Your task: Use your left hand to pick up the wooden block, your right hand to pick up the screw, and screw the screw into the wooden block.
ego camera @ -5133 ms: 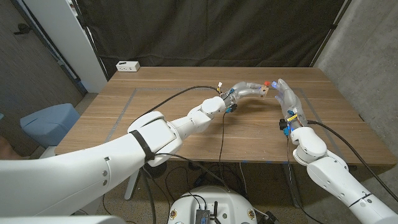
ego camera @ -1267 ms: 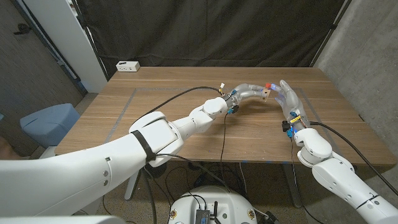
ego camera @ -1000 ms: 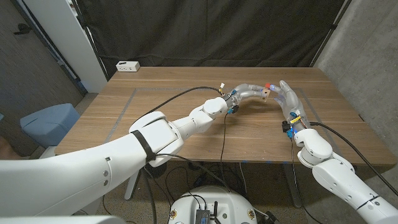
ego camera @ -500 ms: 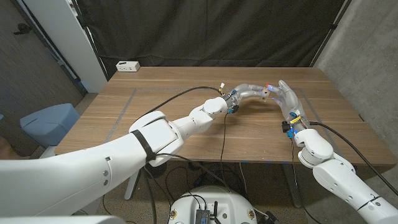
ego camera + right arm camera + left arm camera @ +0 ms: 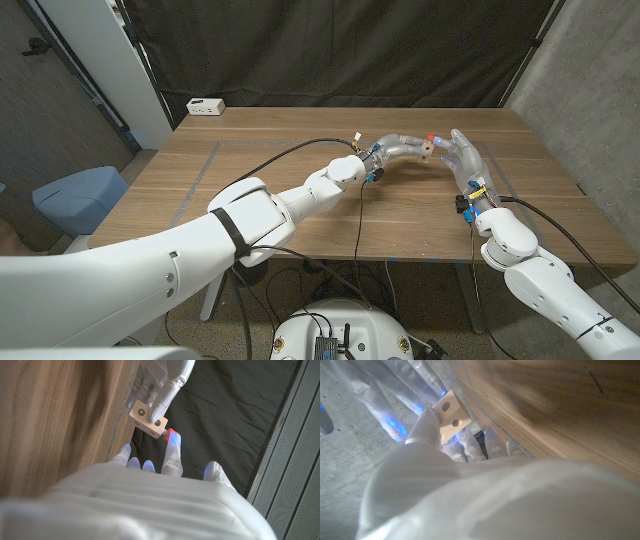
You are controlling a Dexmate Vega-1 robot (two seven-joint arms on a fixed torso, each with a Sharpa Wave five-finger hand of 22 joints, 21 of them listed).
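We are holding the wooden block (image 5: pixel 426 148) in our left robot hand (image 5: pixel 398 147), lifted above the far middle of the bench (image 5: pixel 300 215). Our right robot hand (image 5: pixel 460 155) is touching the red-headed screw (image 5: pixel 431 137) at the block with one fingertip; its other fingers (image 5: pixel 174 455) are spread. A white box (image 5: pixel 205 105) is sitting at the far left corner.

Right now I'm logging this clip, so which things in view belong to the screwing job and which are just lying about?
Job:
- wooden block, held by the left hand
- red-headed screw at the block, with the right hand on it

Lying about:
- white power strip at the table's far left corner
- cables across the table
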